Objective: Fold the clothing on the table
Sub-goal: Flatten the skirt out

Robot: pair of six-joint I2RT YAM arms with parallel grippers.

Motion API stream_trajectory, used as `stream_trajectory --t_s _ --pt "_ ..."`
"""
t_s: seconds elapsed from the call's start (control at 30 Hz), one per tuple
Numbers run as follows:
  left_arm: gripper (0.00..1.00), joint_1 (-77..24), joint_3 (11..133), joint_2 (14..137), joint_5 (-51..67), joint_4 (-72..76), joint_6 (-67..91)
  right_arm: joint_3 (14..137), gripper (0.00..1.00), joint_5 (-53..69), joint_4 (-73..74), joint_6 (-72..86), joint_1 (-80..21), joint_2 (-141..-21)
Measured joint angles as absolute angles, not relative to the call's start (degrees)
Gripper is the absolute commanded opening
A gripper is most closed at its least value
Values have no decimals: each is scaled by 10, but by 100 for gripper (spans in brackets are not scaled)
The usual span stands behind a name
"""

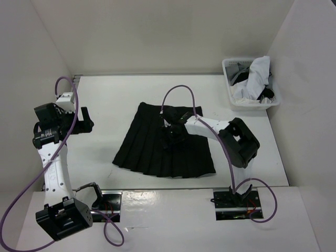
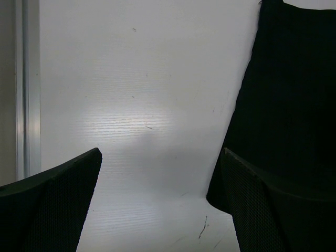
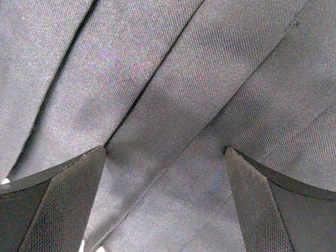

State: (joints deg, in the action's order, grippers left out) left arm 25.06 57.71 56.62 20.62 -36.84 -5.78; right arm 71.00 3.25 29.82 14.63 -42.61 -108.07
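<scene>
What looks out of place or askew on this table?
Little. The skirt lies flat but turned slightly against the table edges. In the basket, white and grey clothes heap above the rim. Nothing looks spilled or torn.

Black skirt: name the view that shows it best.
Top external: nearly the whole skirt shows, its trapezoid outline clear. Left wrist catches only one edge; right wrist shows only close-up pleats.
</scene>
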Motion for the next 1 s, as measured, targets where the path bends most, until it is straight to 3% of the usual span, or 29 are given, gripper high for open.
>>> stream_trajectory --t_s 0.53,1.0 --pt "100 251 577 566 206 -368 -58 690 99 24 290 61 -483 -1072" --pt "100 251 577 562 207 -368 -58 771 100 -8 368 -21 -538 -1131"
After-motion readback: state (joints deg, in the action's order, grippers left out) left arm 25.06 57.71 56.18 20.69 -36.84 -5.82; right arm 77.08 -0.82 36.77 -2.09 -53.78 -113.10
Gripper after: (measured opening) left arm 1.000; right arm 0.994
